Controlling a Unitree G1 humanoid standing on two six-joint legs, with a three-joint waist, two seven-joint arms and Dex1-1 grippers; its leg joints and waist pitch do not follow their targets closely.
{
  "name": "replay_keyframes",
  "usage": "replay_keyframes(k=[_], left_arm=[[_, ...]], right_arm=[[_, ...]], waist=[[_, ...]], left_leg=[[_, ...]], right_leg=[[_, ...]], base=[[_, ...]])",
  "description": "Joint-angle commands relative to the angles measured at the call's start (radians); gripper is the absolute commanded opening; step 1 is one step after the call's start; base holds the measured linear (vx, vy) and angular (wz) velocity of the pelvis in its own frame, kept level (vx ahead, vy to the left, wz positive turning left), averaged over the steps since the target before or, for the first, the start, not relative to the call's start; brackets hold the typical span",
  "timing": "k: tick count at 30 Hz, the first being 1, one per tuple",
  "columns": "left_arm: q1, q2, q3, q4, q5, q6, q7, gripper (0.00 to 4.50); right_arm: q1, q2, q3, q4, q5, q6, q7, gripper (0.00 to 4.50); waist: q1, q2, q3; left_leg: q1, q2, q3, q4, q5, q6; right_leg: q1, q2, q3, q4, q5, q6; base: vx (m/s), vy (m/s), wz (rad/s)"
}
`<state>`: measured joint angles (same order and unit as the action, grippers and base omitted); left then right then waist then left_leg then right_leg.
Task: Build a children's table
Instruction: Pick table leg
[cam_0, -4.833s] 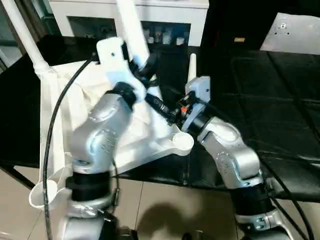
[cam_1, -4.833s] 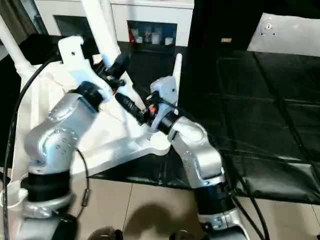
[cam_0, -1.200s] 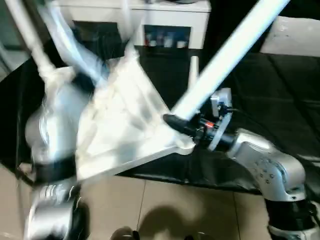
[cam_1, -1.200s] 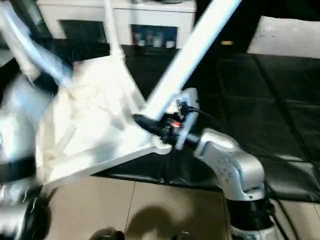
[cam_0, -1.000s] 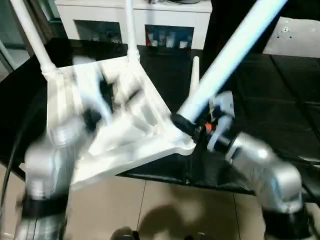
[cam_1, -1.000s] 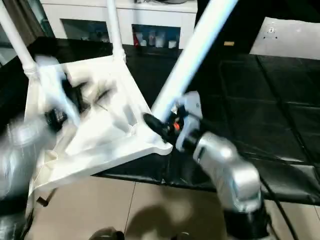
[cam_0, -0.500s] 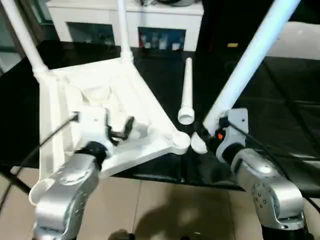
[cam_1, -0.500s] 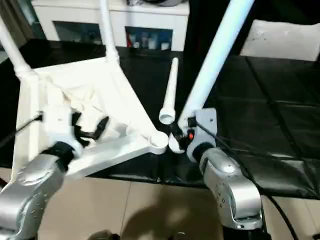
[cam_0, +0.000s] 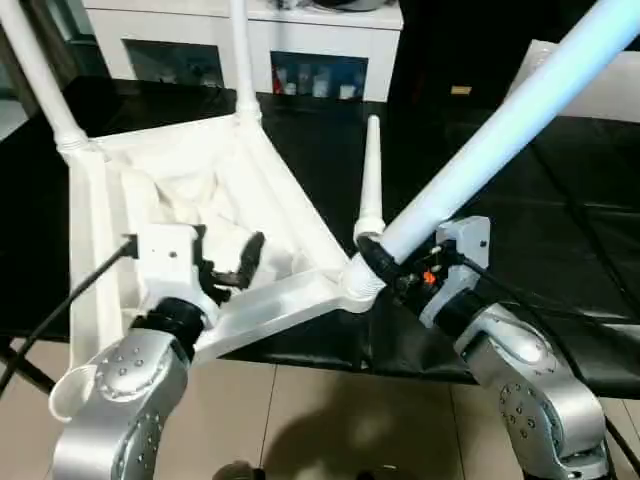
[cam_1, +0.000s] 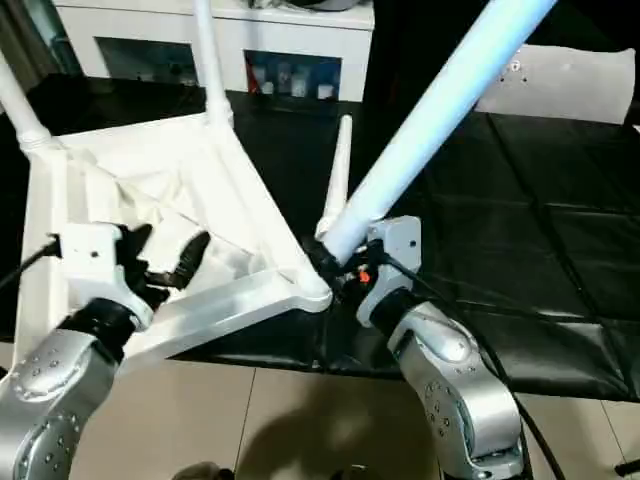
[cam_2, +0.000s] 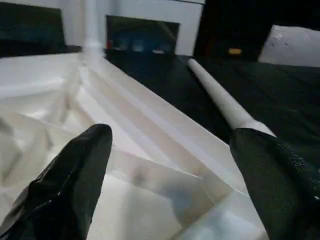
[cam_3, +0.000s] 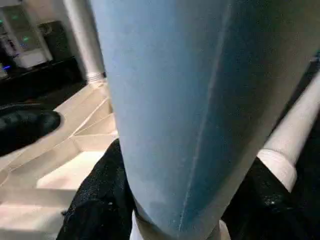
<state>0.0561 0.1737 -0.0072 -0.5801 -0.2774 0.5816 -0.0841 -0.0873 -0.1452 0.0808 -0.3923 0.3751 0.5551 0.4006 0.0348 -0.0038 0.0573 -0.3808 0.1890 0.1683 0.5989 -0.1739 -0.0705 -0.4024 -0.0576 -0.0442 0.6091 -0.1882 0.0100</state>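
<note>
The children's table top (cam_0: 150, 190) lies upside down on the black surface, ribbed underside up. Two white legs (cam_0: 45, 80) (cam_0: 240, 60) stand screwed into its far corners. My right gripper (cam_0: 378, 262) is shut on a third leg (cam_0: 500, 120) near its thick end. That leg leans up to the right, its end at the near right corner socket (cam_0: 352, 282). In the right wrist view the leg (cam_3: 170, 100) sits between the black fingers (cam_3: 97, 200). My left gripper (cam_0: 225, 255) hovers open over the underside, holding nothing. A loose leg (cam_0: 370, 180) lies beside the top.
The black work surface (cam_0: 560, 200) stretches to the right, its front edge above the tiled floor (cam_0: 330, 420). A white cabinet (cam_0: 300, 30) with glass-fronted compartments stands behind. A white sheet (cam_1: 570, 85) lies at the back right. A black cable (cam_0: 60, 300) hangs from my left wrist.
My right gripper has carried the leg's thick end left to the corner socket, and the leg now leans further right. The left gripper, earlier sweeping, has stayed open over the underside.
</note>
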Motion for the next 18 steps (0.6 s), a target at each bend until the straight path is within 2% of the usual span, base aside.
replay_keyframes(k=[1,2,3,4,5,6,7,8,9,10,11,12,13,14,15,16,17,18], left_arm=[[0.011,0.004,-0.009,-0.027,0.009,-0.004,-0.008,4.15],[0.014,0.007,-0.008,-0.031,0.007,-0.001,-0.006,4.15],[0.014,0.008,-0.007,-0.031,0.007,0.0,-0.005,4.15],[0.014,0.008,-0.006,-0.031,0.008,0.001,-0.005,4.15],[0.012,0.007,-0.007,-0.035,0.007,0.005,-0.006,4.15],[0.012,0.007,-0.007,-0.035,0.007,0.005,-0.006,4.15],[0.009,0.006,-0.007,-0.036,0.006,0.004,-0.009,4.15],[0.006,0.006,-0.005,-0.033,0.005,0.005,-0.011,4.15],[0.006,0.006,-0.005,-0.033,0.005,0.005,-0.011,4.15],[0.006,0.009,-0.006,-0.03,0.006,0.004,-0.014,4.15],[0.007,0.012,-0.008,-0.029,0.007,0.002,-0.016,4.15],[0.007,0.014,-0.009,-0.029,0.006,0.0,-0.019,4.15],[0.008,0.012,-0.007,-0.031,0.002,0.001,-0.018,4.15],[0.008,0.012,-0.004,-0.035,-0.001,0.002,-0.017,4.15],[0.009,0.013,-0.005,-0.038,-0.001,0.004,-0.018,4.15],[0.01,0.015,-0.005,-0.039,-0.001,0.005,-0.019,4.15],[0.012,0.017,-0.005,-0.04,-0.001,0.006,-0.02,4.15],[0.015,0.018,-0.004,-0.041,-0.001,0.006,-0.022,4.15]], right_arm=[[-0.002,-0.014,0.006,-0.029,0.0,-0.009,0.022,1.88],[-0.006,-0.019,0.007,-0.025,0.002,-0.013,0.027,1.88],[-0.008,-0.02,0.007,-0.023,0.003,-0.015,0.028,1.88],[-0.008,-0.021,0.007,-0.022,0.004,-0.016,0.028,1.88],[-0.013,-0.025,0.007,-0.015,0.006,-0.021,0.028,1.88],[-0.013,-0.025,0.007,-0.015,0.006,-0.021,0.028,1.88],[-0.017,-0.028,0.008,-0.01,0.006,-0.023,0.03,1.88],[-0.021,-0.029,0.01,-0.005,0.004,-0.025,0.032,1.88],[-0.021,-0.029,0.01,-0.005,0.004,-0.025,0.032,1.88],[-0.022,-0.03,0.013,-0.002,0.0,-0.029,0.034,1.88],[-0.022,-0.031,0.015,0.0,-0.003,-0.031,0.036,1.88],[-0.022,-0.03,0.017,0.004,-0.005,-0.034,0.038,1.88],[-0.022,-0.027,0.016,0.005,-0.004,-0.037,0.038,1.88],[-0.023,-0.023,0.016,0.006,0.0,-0.041,0.039,1.88],[-0.022,-0.022,0.016,0.005,0.002,-0.042,0.039,1.88],[-0.022,-0.022,0.017,0.004,0.003,-0.042,0.039,1.88],[-0.021,-0.021,0.019,0.004,0.003,-0.042,0.038,1.88],[-0.019,-0.02,0.02,0.002,0.004,-0.043,0.037,1.88]], waist=[[-0.004,-0.001,-0.037],[-0.01,-0.001,-0.028],[-0.012,0.001,-0.026],[-0.018,0.003,-0.015],[-0.021,0.005,-0.016],[-0.02,0.008,-0.012],[-0.027,0.009,-0.013],[-0.026,0.017,-0.014],[-0.031,0.011,-0.017],[-0.036,0.024,-0.028],[-0.036,0.01,-0.019],[-0.036,0.012,-0.021],[-0.029,-0.01,-0.017],[-0.023,0.004,-0.024],[-0.027,0.001,-0.037],[-0.025,0.004,-0.042],[-0.025,0.008,-0.046],[-0.025,0.009,-0.047]], left_leg=[[0.042,0.021,-0.02,-0.081,-0.516,-0.019],[0.054,0.018,-0.021,-0.081,-0.565,-0.01],[0.063,0.016,-0.021,-0.079,-0.587,-0.008],[0.081,0.016,-0.022,-0.076,-0.617,-0.008],[0.081,0.017,-0.027,-0.08,-0.62,-0.007],[0.086,0.02,-0.028,-0.084,-0.635,-0.008],[0.089,0.022,-0.032,-0.087,-0.645,-0.009],[0.09,0.024,-0.035,-0.091,-0.648,-0.012],[0.095,0.023,-0.035,-0.091,-0.637,-0.008],[0.143,0.035,-0.011,-0.083,-0.608,-0.027],[0.149,0.041,-0.01,-0.091,-0.596,-0.037],[0.148,0.046,-0.009,-0.097,-0.589,-0.041],[0.08,0.024,-0.016,-0.1,-0.553,-0.005],[0.064,0.012,-0.005,-0.096,-0.478,0.025],[0.067,0.004,0.0,-0.087,-0.433,0.039],[0.054,0.001,0.002,-0.083,-0.338,0.06],[0.059,0.001,0.003,-0.081,-0.283,0.078],[0.064,0.002,0.004,-0.082,-0.267,0.086]], right_leg=[[0.025,-0.046,0.024,-0.119,-0.633,0.019],[0.023,-0.038,0.013,-0.128,-0.685,0.019],[0.023,-0.035,0.007,-0.134,-0.713,0.018],[0.016,-0.033,-0.003,-0.151,-0.745,0.013],[0.036,-0.039,-0.01,-0.152,-0.735,0.008],[0.036,-0.04,-0.012,-0.154,-0.731,0.003],[0.048,-0.041,-0.02,-0.152,-0.702,-0.007],[0.053,-0.043,-0.019,-0.15,-0.686,-0.015],[0.055,-0.045,-0.013,-0.148,-0.65,-0.035],[0.028,-0.026,0.013,-0.146,-0.603,-0.069],[0.025,-0.011,0.008,-0.126,-0.518,-0.103],[0.029,-0.01,0.01,-0.114,-0.471,-0.121],[0.075,-0.031,0.011,-0.102,-0.443,-0.138],[0.093,-0.052,0.032,-0.113,-0.476,-0.15],[0.104,-0.052,0.037,-0.115,-0.48,-0.159],[0.121,-0.053,0.044,-0.114,-0.443,-0.183],[0.124,-0.046,0.043,-0.107,-0.38,-0.215],[0.123,-0.042,0.039,-0.104,-0.346,-0.231]], base=[[0.0,0.0,0.0],[0.0,0.0,0.0],[0.0,0.0,0.0],[0.0,0.0,0.0],[0.0,0.0,0.0],[0.0,0.0,0.0],[0.0,0.0,0.0],[0.0,0.0,0.0],[0.05,0.023,-0.06],[0.057,0.017,-0.09],[0.057,0.017,-0.09],[0.069,0.018,-0.34],[0.093,0.018,-0.4],[0.093,0.018,-0.4],[0.09,0.0,-0.13],[0.084,-0.013,0.04],[0.084,-0.013,0.04],[0.103,-0.01,0.07]])
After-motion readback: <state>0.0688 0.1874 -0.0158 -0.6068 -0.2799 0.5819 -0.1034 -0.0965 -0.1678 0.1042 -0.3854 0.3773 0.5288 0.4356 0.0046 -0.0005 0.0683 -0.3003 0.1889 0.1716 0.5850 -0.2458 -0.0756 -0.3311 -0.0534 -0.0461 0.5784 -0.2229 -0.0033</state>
